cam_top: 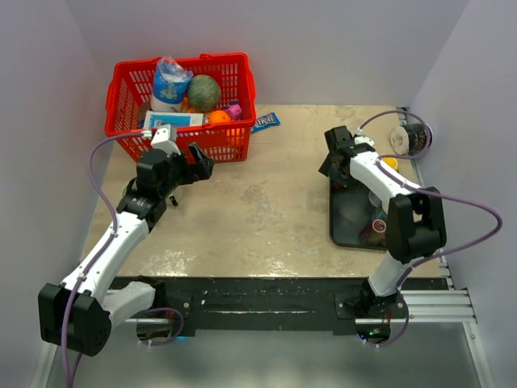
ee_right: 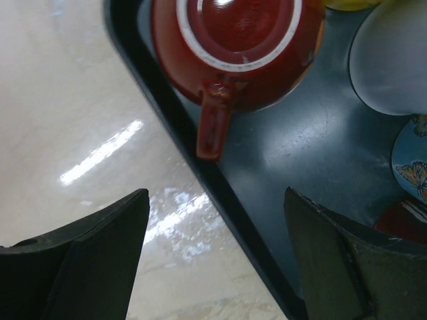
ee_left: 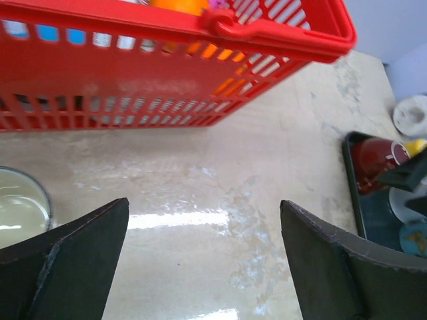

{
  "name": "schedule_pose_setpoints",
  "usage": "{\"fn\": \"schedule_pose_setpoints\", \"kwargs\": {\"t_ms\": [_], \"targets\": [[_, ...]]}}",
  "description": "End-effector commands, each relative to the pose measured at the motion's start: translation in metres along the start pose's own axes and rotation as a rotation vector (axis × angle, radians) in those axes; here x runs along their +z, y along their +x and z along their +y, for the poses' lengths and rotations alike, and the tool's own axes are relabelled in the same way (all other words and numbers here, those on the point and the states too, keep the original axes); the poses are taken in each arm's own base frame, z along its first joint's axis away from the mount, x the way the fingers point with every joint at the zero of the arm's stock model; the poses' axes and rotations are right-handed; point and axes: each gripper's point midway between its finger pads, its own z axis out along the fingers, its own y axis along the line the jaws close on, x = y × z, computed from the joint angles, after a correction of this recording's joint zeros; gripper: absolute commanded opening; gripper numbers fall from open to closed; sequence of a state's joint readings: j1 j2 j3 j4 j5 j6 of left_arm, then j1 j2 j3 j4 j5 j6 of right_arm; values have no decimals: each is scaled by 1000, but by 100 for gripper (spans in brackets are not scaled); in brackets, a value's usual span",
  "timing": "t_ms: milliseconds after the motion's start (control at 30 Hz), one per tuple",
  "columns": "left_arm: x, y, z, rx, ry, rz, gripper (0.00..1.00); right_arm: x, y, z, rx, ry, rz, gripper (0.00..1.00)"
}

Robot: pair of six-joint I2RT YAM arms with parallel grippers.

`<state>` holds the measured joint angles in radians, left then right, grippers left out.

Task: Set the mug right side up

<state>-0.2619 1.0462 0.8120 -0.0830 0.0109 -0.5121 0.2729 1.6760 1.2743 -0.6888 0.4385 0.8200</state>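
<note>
The dark red mug stands upside down at the left edge of the black tray. Its white-ringed base faces up and its handle points toward my right gripper. That gripper hovers over the tray's rim just short of the handle, open, with nothing between its fingers. From above, the right gripper covers the mug. The left wrist view shows the mug far right, partly behind the right gripper's dark fingers. My left gripper hangs open over bare table in front of the red basket.
The basket holds a bottle, a green ball and other items; a blue packet lies beside it. A round lid lies left of my left fingers. The tray also carries a white piece and a butterfly-patterned piece. A dark roll sits far right.
</note>
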Motion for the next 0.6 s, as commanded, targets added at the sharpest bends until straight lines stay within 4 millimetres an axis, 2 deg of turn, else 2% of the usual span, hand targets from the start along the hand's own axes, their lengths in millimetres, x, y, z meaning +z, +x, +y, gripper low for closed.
{"fn": "schedule_pose_setpoints", "kwargs": {"t_ms": [0,167,267,300,567], "targets": [[1,-8,-41,36,215,25,99,12,-29,1,118,93,-114,83],[0,-6,-52,15,274,26,99,33,-32,8,107,142,-123,82],[0,-6,-54,9,289,28,99,42,-33,10,85,150,-111,72],[-1,-6,-55,9,292,29,99,47,-30,10,77,156,-100,72],[1,-1,-51,9,282,42,99,61,-27,2,106,146,-66,66]]}}
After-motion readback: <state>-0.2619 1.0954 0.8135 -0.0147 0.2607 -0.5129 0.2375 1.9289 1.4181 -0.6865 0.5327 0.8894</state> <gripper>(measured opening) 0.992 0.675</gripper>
